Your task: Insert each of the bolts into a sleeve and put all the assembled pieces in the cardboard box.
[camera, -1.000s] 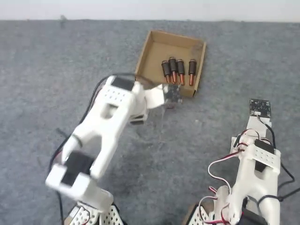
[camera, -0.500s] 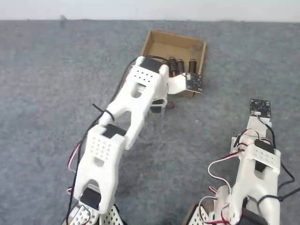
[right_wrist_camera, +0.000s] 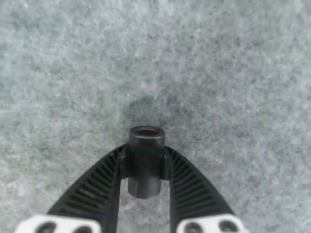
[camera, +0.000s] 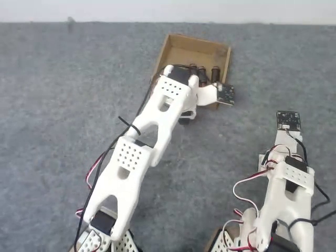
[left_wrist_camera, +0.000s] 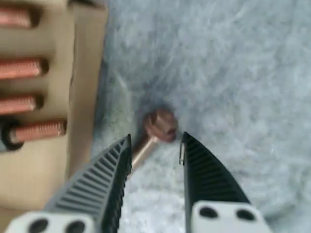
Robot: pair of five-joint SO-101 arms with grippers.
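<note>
While the right arm (camera: 286, 184) has stayed put at near right, the right gripper (right_wrist_camera: 145, 151) clamped on an upright black sleeve (right_wrist_camera: 145, 162), the left arm (camera: 157, 121) has stretched farther out toward the box (camera: 173, 52). The left gripper (left_wrist_camera: 155, 138) now hangs with its jaws parted narrowly, one on either side of a copper bolt (left_wrist_camera: 159, 126). The bolt lies on the grey carpet (left_wrist_camera: 233, 73) just beside the box's near wall. Four assembled pieces (left_wrist_camera: 34, 130) lie side by side in the box.
</note>
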